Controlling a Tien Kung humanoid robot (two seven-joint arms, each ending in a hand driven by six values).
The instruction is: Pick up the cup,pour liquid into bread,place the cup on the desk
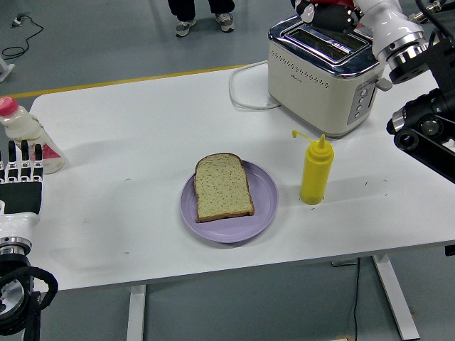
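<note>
Only a small red part of the squeeze bottle (334, 8) is seen at the top edge of the frame, above the cream and chrome two-slot toaster (323, 71); the rest of it is cut off, and its nozzle cannot be made out. The right hand (323, 8) is likewise mostly cropped, with a few white fingers shown wrapped about the red bottle, so it is read as closed on the bottle. The right arm is raised high at the upper right, its white forearm and black wrist joints extending down the right edge. The left hand (21, 174) is held flat at the bench's near left, its black and white fingers extended side by side and nothing held in them. The slice of brown bread (222, 187) is laid on the round lilac plate (264, 195) at the middle of the white bench (128, 128); whether any sauce is on it is too faint to tell. A yellow squeeze bottle (316, 170) is stood upright just right of the plate. A pink-capped milk bottle (25, 135) is seen at the far left edge, partly hidden behind the left fingers.
</note>
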